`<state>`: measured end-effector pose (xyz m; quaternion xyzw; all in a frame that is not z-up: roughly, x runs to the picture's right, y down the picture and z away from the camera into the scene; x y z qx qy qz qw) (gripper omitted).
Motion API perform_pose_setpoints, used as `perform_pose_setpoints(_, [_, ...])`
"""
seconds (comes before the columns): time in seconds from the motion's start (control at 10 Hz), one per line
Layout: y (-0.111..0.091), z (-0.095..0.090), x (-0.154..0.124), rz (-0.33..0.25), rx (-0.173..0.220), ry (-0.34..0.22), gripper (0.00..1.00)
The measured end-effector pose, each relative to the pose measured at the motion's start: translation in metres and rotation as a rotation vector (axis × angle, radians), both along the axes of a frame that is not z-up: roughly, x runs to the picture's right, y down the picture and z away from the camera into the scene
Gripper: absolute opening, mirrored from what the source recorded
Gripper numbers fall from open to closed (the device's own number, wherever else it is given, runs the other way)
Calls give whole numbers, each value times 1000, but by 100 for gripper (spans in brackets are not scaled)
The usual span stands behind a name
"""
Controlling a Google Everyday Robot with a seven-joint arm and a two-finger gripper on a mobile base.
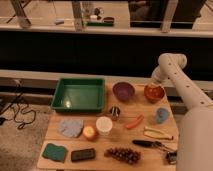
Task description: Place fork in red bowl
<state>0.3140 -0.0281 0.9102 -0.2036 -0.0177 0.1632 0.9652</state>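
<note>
Directly above the red bowl (154, 93), at the far right of the wooden table (95, 142), hangs the gripper (154, 84), its tip hidden behind the white arm (180, 85) that bends down from the right; whether it is spread or clamped cannot be told from this view. The fork cannot be made out anywhere, neither at the gripper nor clearly inside the bowl. Just left of the red bowl stands the purple bowl (123, 91), the two near each other but apart. Further left lies the green tray (80, 94), taking up the far left part of the table. Nearer the camera from the red bowl sits a small blue cup (161, 115), and to its left an orange carrot (133, 122) lies at a slant. A small dark metal can (115, 111) stands between the tray and the carrot. Below the blue cup lies a yellowish utensil (158, 133), and below that a black-handled utensil (147, 144) pointing toward the right edge. In the middle stands a white cup (104, 125), with an orange fruit (90, 132) touching or just beside it and a grey-blue cloth (71, 127) to the left. Along the near edge lie a green sponge (54, 152), a dark rectangular block (83, 155) and a bunch of dark grapes (123, 154).
</note>
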Motion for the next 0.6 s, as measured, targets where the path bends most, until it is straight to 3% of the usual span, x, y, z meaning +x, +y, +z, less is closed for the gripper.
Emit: perform_pose_setpoints(0.6, [5, 6, 7, -1, -12, 27, 0])
